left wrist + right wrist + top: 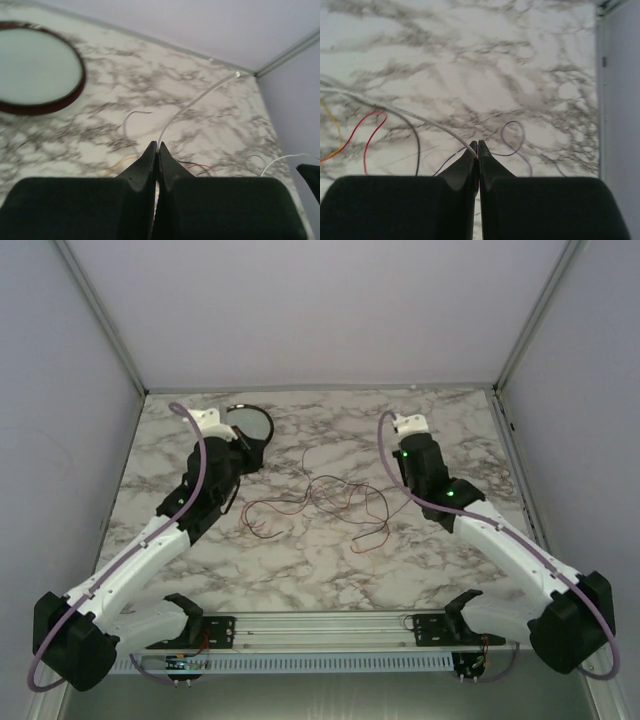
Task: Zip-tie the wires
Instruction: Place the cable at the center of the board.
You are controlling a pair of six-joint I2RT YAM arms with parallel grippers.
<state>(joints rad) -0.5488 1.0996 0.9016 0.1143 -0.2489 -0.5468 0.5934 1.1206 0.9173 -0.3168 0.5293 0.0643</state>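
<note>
Reaching away from its base at the near edge, the left arm [150,540] extends diagonally over the table [300,575], angled inward toward the middle; the left gripper [157,146] has its fingers pressed fully together, and a pale strand [200,98] leaves the tips and rises ahead and to the right of them; the dish [35,65] sits ahead and to the left of these fingers. The right arm [510,540] mirrors this pose from the opposite side; the right gripper [478,145] is likewise closed tip to tip; a grey-white strand [435,125] arrives at the tips from the left, and whether it is clamped cannot be told. The wires [320,502] lie loose on the marble between the two grippers, right of the left fingers and left of the right fingers, nearer the bases than either; in the right wrist view a red loop of them shows to the left of the closed fingers.
</note>
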